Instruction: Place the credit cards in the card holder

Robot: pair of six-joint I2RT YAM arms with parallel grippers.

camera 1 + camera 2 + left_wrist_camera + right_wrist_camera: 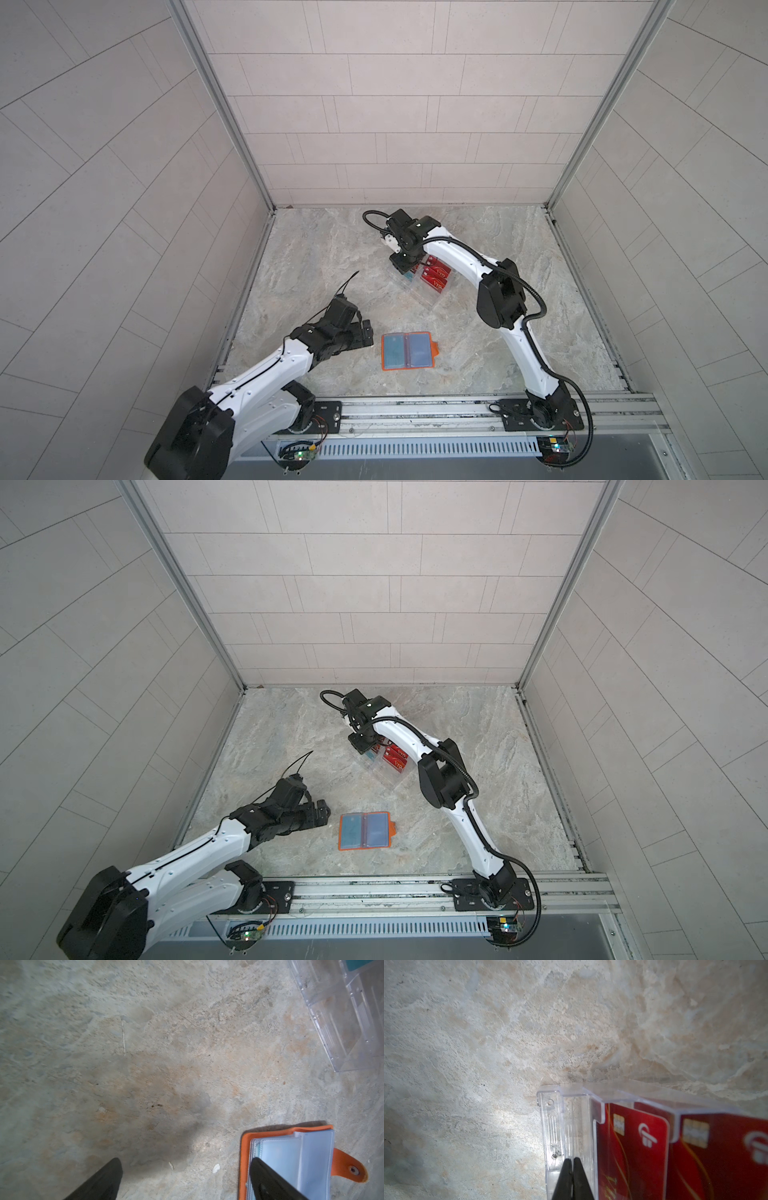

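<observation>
Right gripper (572, 1162) is pinching fully closed over the clear rack (424, 297); left gripper (186, 1160) is hanging spread wide.
The card holder (407, 351) is lying open near the table's (332, 257) front edge, long axis running left-right, strap tab pointing right; red credit cards (435, 277) reading "VIP" are standing in the rack mid-table.
</observation>
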